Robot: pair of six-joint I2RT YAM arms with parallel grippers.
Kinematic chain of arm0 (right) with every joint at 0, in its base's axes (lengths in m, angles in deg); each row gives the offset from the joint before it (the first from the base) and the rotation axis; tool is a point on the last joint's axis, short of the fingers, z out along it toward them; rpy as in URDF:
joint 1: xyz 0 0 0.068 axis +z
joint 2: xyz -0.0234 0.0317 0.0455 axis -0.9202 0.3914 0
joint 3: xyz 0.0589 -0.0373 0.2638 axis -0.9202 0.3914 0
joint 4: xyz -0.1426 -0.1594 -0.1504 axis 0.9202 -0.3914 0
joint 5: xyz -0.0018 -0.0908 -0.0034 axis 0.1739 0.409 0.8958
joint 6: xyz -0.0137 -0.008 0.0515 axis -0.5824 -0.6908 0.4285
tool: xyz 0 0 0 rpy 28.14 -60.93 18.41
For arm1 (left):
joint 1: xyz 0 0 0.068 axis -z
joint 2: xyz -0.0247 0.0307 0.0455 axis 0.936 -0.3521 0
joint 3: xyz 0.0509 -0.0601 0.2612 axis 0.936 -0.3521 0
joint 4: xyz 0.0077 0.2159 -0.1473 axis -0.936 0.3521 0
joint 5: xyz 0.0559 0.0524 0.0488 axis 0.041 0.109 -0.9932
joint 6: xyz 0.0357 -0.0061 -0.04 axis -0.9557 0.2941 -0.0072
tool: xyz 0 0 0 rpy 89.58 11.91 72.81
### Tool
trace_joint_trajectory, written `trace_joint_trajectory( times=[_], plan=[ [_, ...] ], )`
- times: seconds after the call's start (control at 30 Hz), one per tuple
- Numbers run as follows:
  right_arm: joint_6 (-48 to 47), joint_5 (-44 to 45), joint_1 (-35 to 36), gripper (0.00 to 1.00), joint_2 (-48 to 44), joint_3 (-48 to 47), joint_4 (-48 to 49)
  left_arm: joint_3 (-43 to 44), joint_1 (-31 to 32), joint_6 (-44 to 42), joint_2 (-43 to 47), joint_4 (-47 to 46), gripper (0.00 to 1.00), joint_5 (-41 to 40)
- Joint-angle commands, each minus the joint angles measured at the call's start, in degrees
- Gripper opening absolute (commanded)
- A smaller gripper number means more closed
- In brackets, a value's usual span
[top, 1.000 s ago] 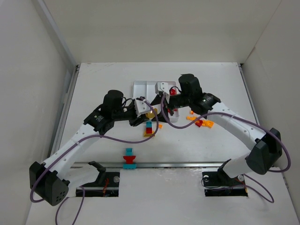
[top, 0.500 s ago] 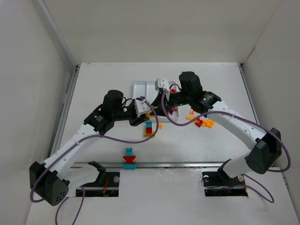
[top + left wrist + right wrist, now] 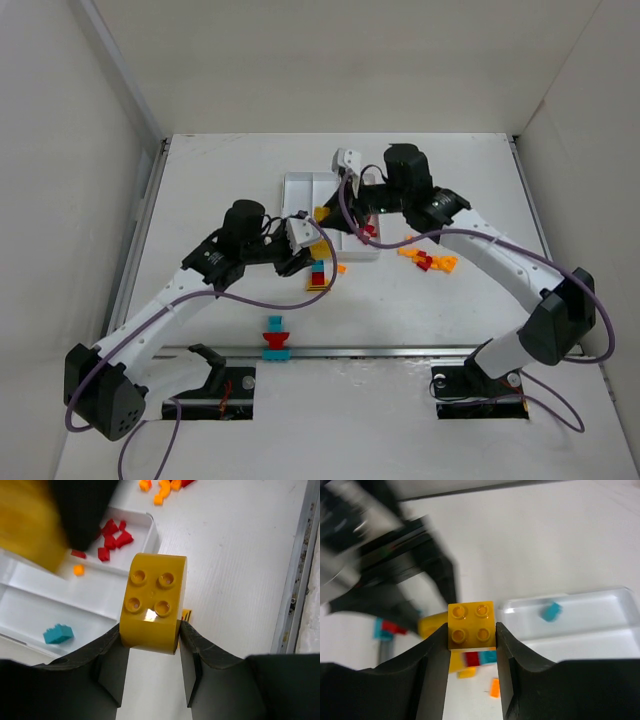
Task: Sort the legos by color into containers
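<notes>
Around the shallow white plastic tray (image 3: 300, 182) with 3 narrow compartments, both arms hold bricks off the table. On the left arm, the left gripper (image 3: 151, 632) pinches a yellow 2x2 brick (image 3: 152, 597). The right gripper (image 3: 471, 632) pinches a second yellow 2x2 brick (image 3: 471, 622).

Sorting looks partly done:
- several red pieces (image 3: 112, 535) lie in 1 end compartment
- 1 small orange piece (image 3: 78, 570) lies in the middle one
- 1 teal brick (image 3: 57, 634) lies in the 3rd

Left on the table:
- an orange-and-red scatter (image 3: 425, 260) right of the tray
- a red-teal-yellow stack (image 3: 318, 272) just in front of it
- a teal-red clump (image 3: 276, 338) touching the metal rail (image 3: 400, 351)
</notes>
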Motion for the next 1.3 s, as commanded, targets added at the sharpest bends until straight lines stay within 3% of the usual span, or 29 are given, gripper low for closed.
trace_joint_trajectory(
  times=[0.0,0.07,0.2,0.5,0.6,0.63,0.67,0.77,0.97,1.03,1.1,1.27],
  plan=[
    [8.43,18.5,-2.18,0.0,3.78,-5.35,6.42,-2.14,0.31,4.58,2.74,-2.35,0.0,-2.8],
    [14.12,23.74,-2.71,0.0,10.89,-8.25,6.42,-2.93,0.31,5.73,3.54,-2.97,0.0,-6.04],
    [23.03,24.73,-5.7,0.0,22.59,-12.73,5.72,-3.55,0.31,5.73,4.06,-2.97,0.0,-13.94],
    [24.45,22.1,-6.32,0.21,33.86,-19.16,5.19,-4.08,0.31,5.73,4.59,-4.73,0.0,-16.88],
    [24.45,23.05,-6.32,0.41,34.39,-19.16,4.67,-4.6,0.31,5.73,4.59,-5.35,0.0,-16.88],
    [24.45,23.76,-6.32,0.55,34.39,-18.64,4.66,-4.6,0.31,5.73,4.59,-5.35,0.0,-16.88],
    [24.45,24.37,-6.32,0.62,34.39,-18.63,3.97,-4.6,0.31,5.73,4.59,-5.35,0.0,-16.88],
    [23.13,25.0,-6.32,0.74,34.39,-18.63,1.94,-4.6,0.31,5.73,4.59,-5.35,0.0,-16.88],
    [16.11,23.33,-6.32,0.76,26.86,-17.16,-0.08,-4.08,0.31,4.68,4.59,-5.35,0.0,-16.35],
    [7.69,20.53,-6.32,0.76,22.28,-13.73,0.44,-4.08,0.31,4.15,4.59,-5.35,0.0,-15.74],
    [-3.43,13.16,-6.32,0.76,14.14,-7.16,0.44,-4.08,0.31,2.22,5.12,-5.35,0.0,-15.04],
    [-19.05,-3.09,-6.32,0.81,2.14,1.4,-6.13,-2.94,0.31,-0.42,5.12,-6.66,0.0,-11.52]
  ],
)
